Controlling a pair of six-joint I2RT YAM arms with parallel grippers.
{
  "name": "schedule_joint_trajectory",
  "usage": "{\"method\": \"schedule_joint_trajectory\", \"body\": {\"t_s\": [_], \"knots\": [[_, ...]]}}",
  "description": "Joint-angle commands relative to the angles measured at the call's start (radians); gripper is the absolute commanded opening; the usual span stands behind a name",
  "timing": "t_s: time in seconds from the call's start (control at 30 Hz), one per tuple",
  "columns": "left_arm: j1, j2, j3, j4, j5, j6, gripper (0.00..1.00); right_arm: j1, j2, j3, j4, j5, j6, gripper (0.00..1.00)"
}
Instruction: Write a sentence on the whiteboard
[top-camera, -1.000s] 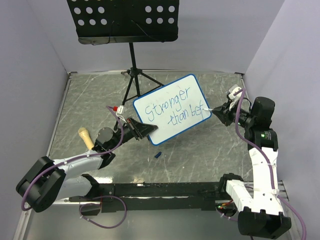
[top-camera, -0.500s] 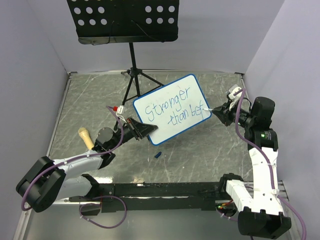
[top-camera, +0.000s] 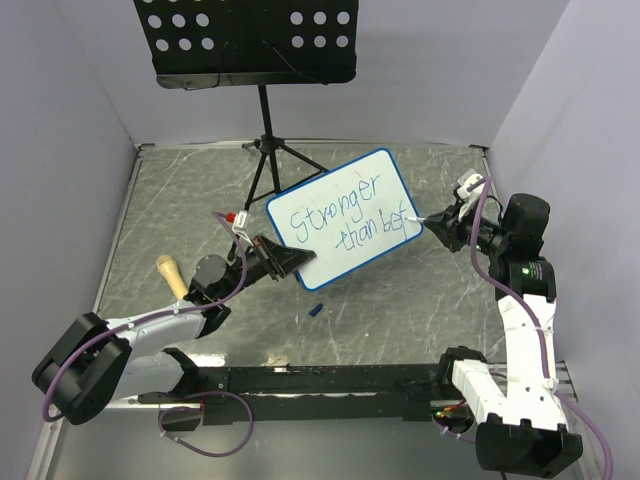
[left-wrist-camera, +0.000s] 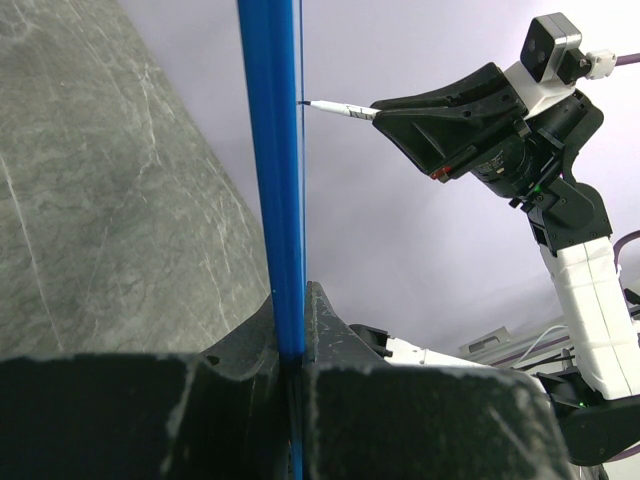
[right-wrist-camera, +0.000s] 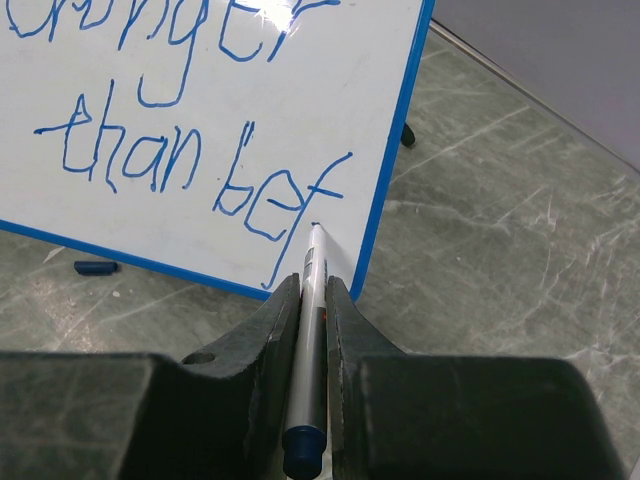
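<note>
The left tool (top-camera: 283, 262) clamps the whiteboard's (top-camera: 322, 264) edge, while the right tool (top-camera: 440, 225) grips a marker (right-wrist-camera: 312, 285) touching the sentence's (right-wrist-camera: 252, 200) end.

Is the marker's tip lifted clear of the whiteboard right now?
No, the left wrist view shows the tip of the marker touching the whiteboard, with the right gripper shut on the marker.
</note>
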Motion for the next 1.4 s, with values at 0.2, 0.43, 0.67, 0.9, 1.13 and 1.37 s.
{"method": "schedule_joint_trajectory", "body": {"t_s": [0.2, 0.43, 0.67, 0.9, 1.13, 1.37], "knots": [[0.002, -0.043, 0.014, 0.156, -0.003, -0.002, 0.01, -0.004, 0.005, 0.008, 0.008, -0.02, -0.015, 0.0], [0.0, -0.041, 0.022, 0.162, 0.007, -0.002, 0.01, -0.004, 0.011, 0.007, 0.011, -0.018, -0.015, 0.0], [0.002, -0.043, 0.022, 0.169, 0.015, 0.001, 0.01, -0.004, 0.016, 0.001, 0.04, -0.01, 0.017, 0.0], [0.002, -0.041, 0.024, 0.168, 0.02, 0.002, 0.01, -0.004, 0.019, -0.002, 0.084, 0.039, 0.048, 0.0], [0.002, -0.043, 0.019, 0.168, 0.014, 0.001, 0.01, -0.004, 0.016, -0.01, 0.071, 0.068, 0.035, 0.0], [0.0, -0.053, 0.014, 0.16, -0.006, 0.002, 0.01, -0.004, 0.005, -0.015, 0.023, 0.059, -0.003, 0.0]]}}
